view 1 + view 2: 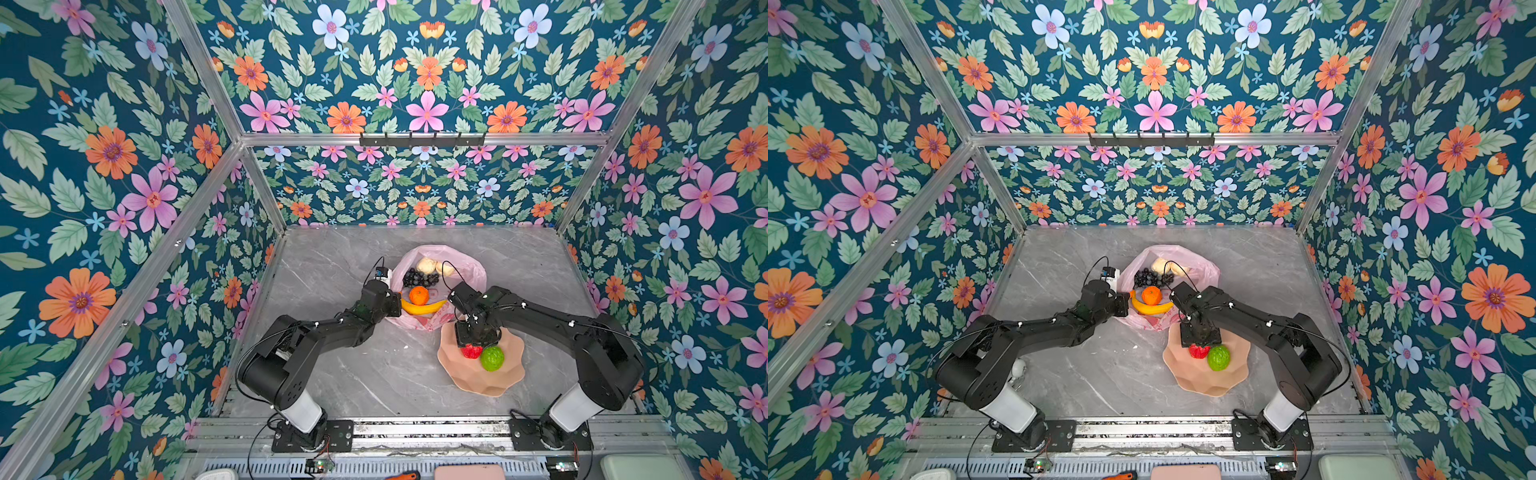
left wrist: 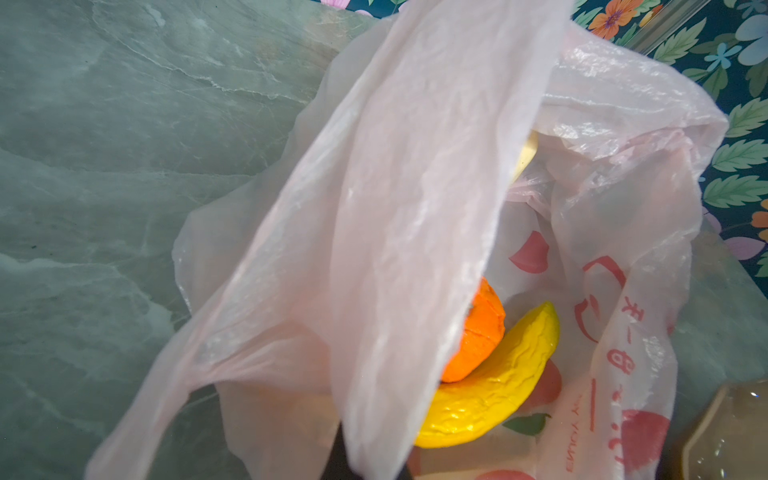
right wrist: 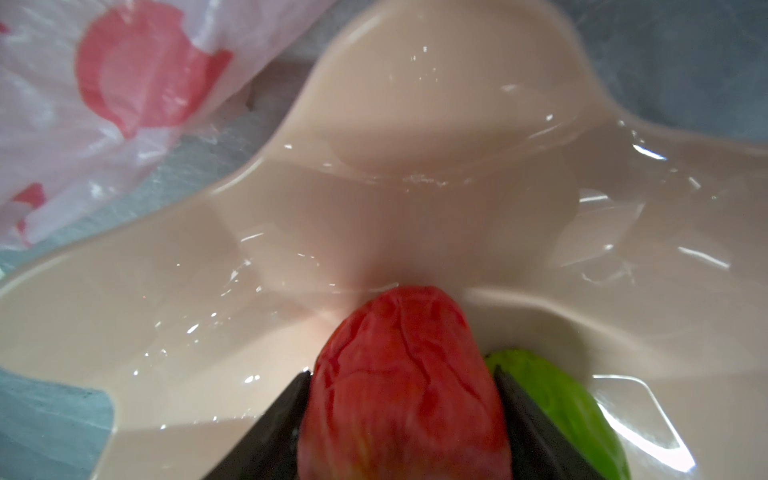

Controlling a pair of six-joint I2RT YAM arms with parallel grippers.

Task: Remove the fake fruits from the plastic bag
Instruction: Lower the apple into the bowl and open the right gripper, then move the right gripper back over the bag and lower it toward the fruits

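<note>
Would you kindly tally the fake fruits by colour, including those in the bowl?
Yellow banana: 1
Orange: 1
Red apple: 1
Green fruit: 1
Purple grape bunch: 1
Cream pieces: 2
Total: 7

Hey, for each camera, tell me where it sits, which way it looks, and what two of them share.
Top views: high above the front edge, looking down at the table; both arms show.
Left wrist: on the left arm, looking into the plastic bag at the orange and banana.
Right wrist: on the right arm, over the bowl; right gripper fingers flank the red apple.
Shared: both wrist views show the bag.
</note>
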